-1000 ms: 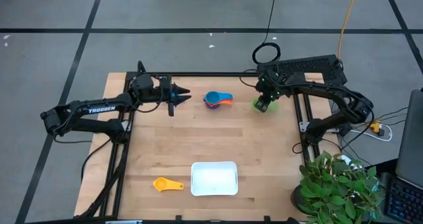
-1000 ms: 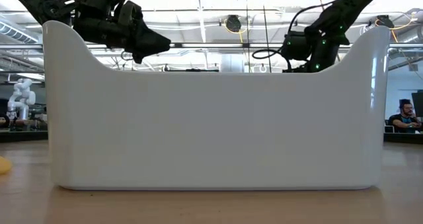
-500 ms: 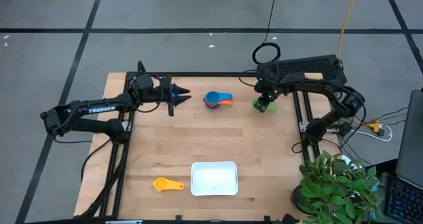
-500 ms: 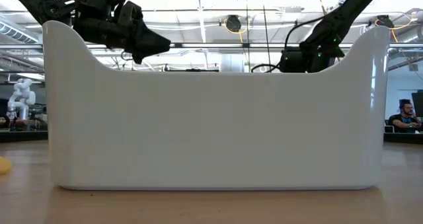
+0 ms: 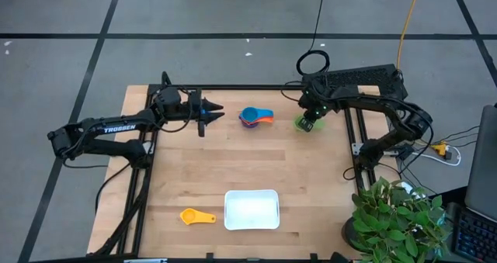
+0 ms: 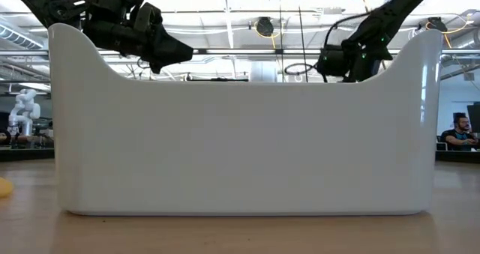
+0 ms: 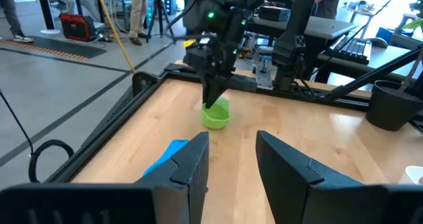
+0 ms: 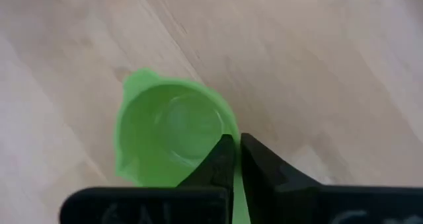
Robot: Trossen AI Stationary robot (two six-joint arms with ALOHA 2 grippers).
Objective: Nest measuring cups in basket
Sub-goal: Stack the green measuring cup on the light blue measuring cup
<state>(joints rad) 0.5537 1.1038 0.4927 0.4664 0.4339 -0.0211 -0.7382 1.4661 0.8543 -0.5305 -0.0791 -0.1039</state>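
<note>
The green measuring cup (image 5: 302,122) sits upright near the table's far right corner, under my right gripper (image 5: 308,120), which is shut on it; the left wrist view shows the cup (image 7: 216,115) below that arm's fingers. A stack of cups (image 5: 255,117), light blue on top with an orange handle sticking out, stands at the far middle. The yellow cup (image 5: 196,216) lies by the near edge, left of the white basket (image 5: 251,209). My left gripper (image 5: 215,112) hovers open left of the stack. The remaining cups are hidden in the stack. My right gripper pinches the green cup's wall at the rim (image 8: 232,128), one finger (image 8: 223,156) inside the bowl and the other (image 8: 259,161) outside. The fingers come from above, pointing down. The cup stays upright; whether it is clear of the table I cannot tell.
The black frame rail (image 5: 256,87) runs along the far edge, close behind the stack and the green cup. In the low view the basket's wall (image 6: 240,134) fills the picture and hides the table behind it. Bare wood lies between the stack and the basket. A potted plant (image 5: 396,220) stands off the near right corner.
My right gripper dipped down onto the green cup, then rose a little. The green cup has shifted slightly toward the table's left with it.
</note>
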